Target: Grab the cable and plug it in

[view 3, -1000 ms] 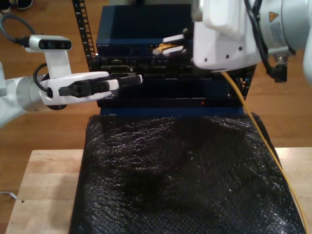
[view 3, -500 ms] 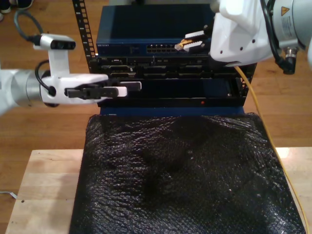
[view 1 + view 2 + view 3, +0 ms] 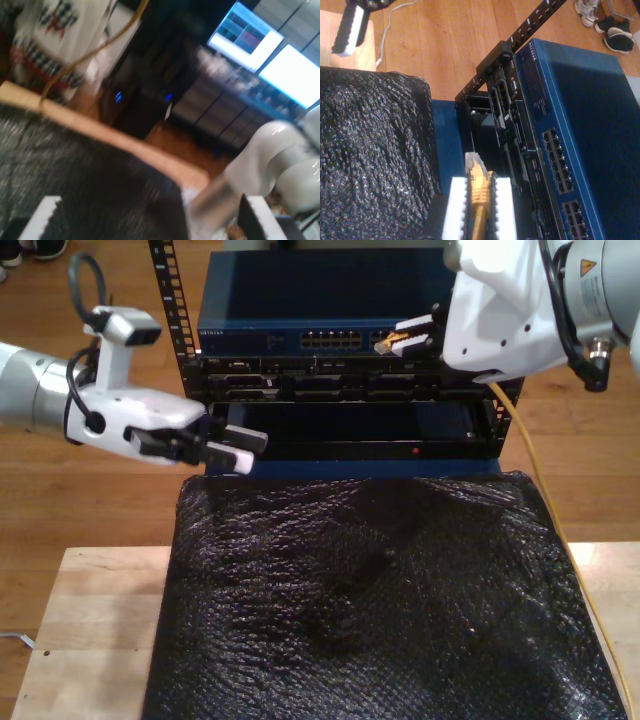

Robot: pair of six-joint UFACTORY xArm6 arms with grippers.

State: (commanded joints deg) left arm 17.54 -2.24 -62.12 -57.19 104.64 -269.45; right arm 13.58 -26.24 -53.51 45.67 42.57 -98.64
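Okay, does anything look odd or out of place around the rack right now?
Nothing stands out. My second hand grips the cable by its plug near the blue switch, and the black mat lies flat on the table.

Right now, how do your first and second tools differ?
My second tool is shut on the yellow cable, plug forward, beside the blue switch; my first tool holds nothing. The second sits at the exterior view's upper right, the first at its left, lower, near the black mat. Both have white fingers.
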